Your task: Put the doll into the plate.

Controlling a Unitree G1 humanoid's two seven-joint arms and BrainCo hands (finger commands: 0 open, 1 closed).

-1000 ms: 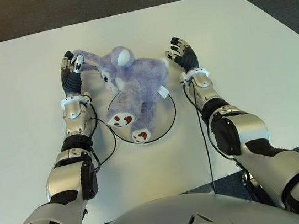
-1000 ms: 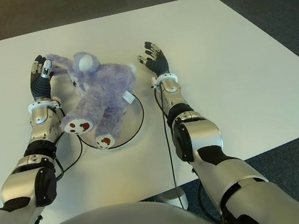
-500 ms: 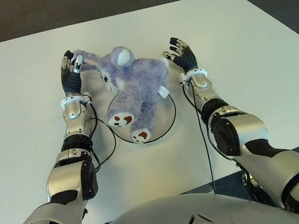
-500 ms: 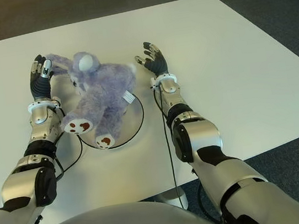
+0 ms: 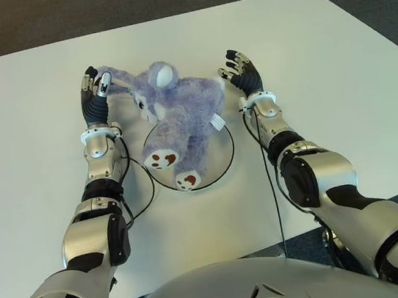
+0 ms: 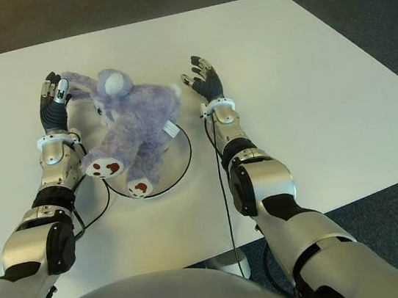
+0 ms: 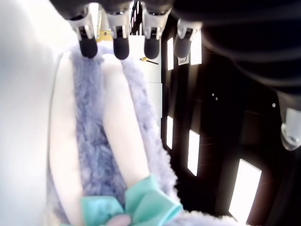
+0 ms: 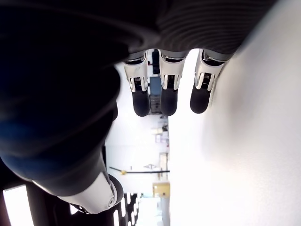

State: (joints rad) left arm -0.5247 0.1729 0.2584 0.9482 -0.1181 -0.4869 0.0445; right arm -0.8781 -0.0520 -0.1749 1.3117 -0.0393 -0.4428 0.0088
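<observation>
Left eye view: doll point(image 5: 180, 118), soft and light, sprawls over plate point(image 5: 224, 166); I'd grip its torso. Left hand point(image 5: 95, 97) and right hand point(image 5: 242, 72) flank it, fingers spread, empty.

Doll point(image 5: 179, 111): fluffy purple plush. Plate point(image 5: 224, 162): smooth, glossy. Table point(image 5: 335, 63): matt white, smooth.

Fluffy purple plush doll point(image 5: 179, 115), sprawled over round clear black-rimmed plate point(image 5: 224, 162), between left hand point(image 5: 95, 98) and right hand point(image 5: 244, 74); both ears beside left fingers.
</observation>
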